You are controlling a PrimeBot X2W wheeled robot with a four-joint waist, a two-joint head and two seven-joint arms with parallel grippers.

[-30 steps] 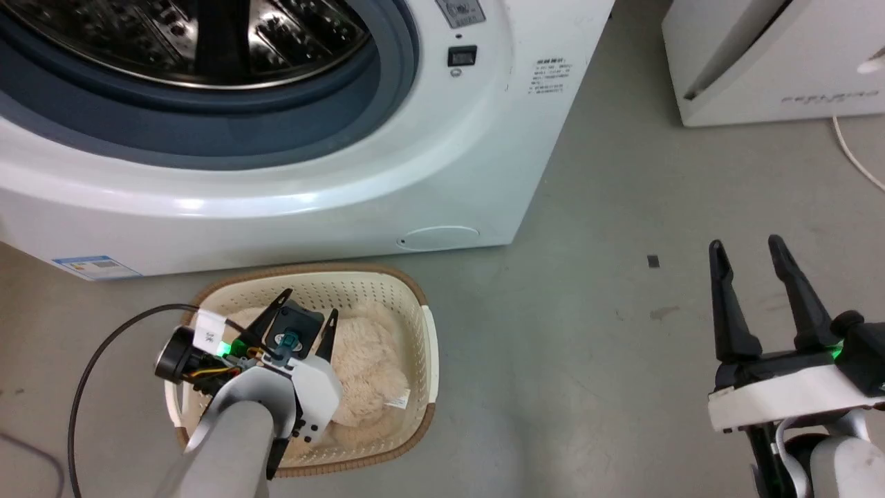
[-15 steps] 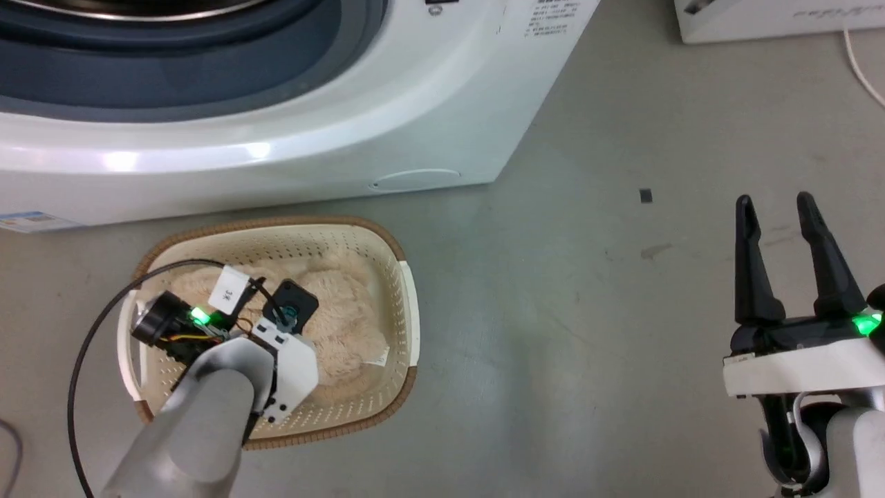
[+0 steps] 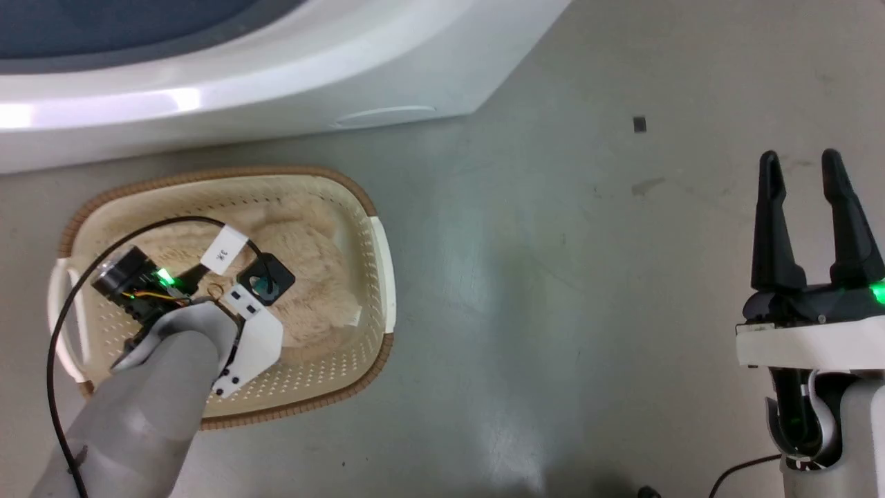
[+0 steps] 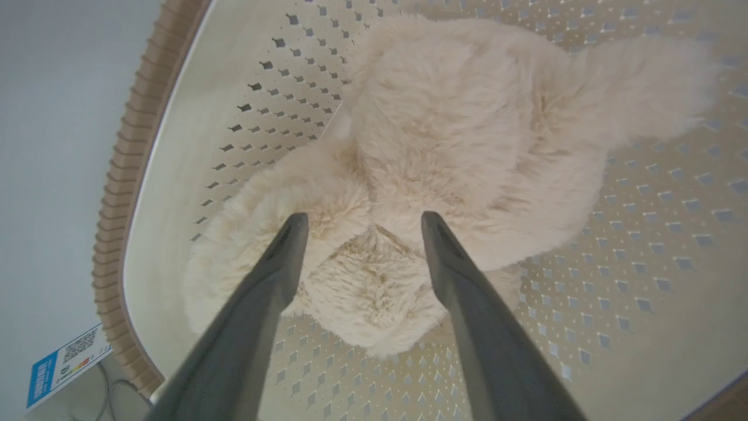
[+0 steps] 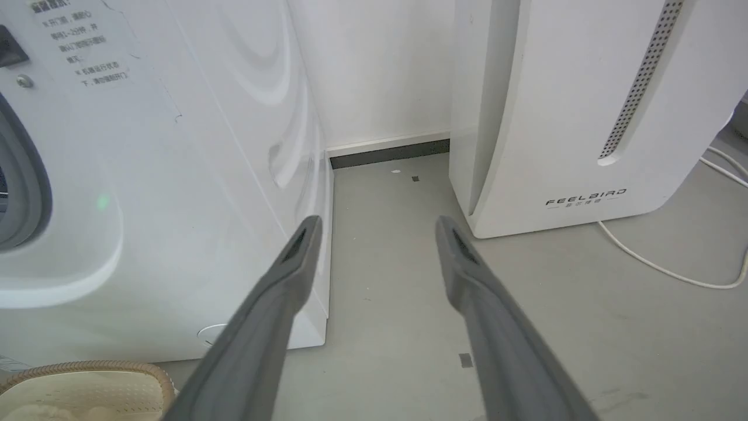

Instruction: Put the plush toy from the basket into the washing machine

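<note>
The fluffy beige-cream plush toy (image 4: 444,152) is lying in the oval cream perforated plastic basket (image 3: 379,277), which is sitting on the floor just before the big white front-loading washing machine (image 3: 276,97). Nothing is delivered yet: gripping, lifting and loading are all remaining. The left gripper (image 4: 357,225) is spreading its dark fingers around a lump of fur, not yet clenching. The right gripper (image 3: 800,162) is hanging parted and empty, well apart. Against a second ago, the head camera is tilting lower, and the left wrist is now reaching deeper, hiding its fingers.
</note>
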